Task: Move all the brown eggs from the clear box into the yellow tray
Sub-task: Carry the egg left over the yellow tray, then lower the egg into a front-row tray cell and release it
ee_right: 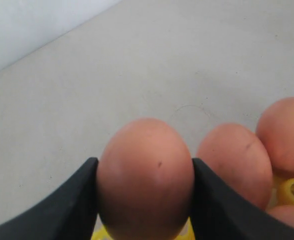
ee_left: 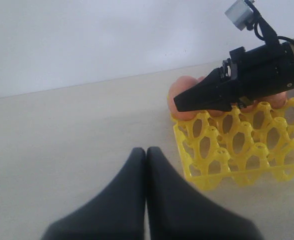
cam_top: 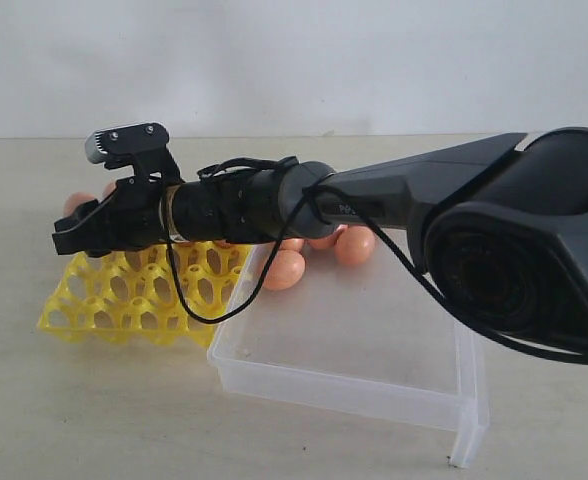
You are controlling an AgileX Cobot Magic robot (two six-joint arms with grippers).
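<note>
Right arm [cam_top: 514, 250] fills my view, stretched over clear box [cam_top: 324, 385]. Right tool [cam_top: 79, 232] clamped on brown egg [ee_right: 144, 175] above far edge of yellow tray [cam_top: 124, 300]; left tool [ee_left: 146, 155] pinched together, idle over bench [ee_left: 62, 150]. I'd lower slow into free cup, clear of seated eggs [ee_right: 232, 160], then release.

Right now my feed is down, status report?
Right gripper holds smooth brown egg above yellow plastic egg tray. Left gripper shut, empty. Nothing blocking.
</note>
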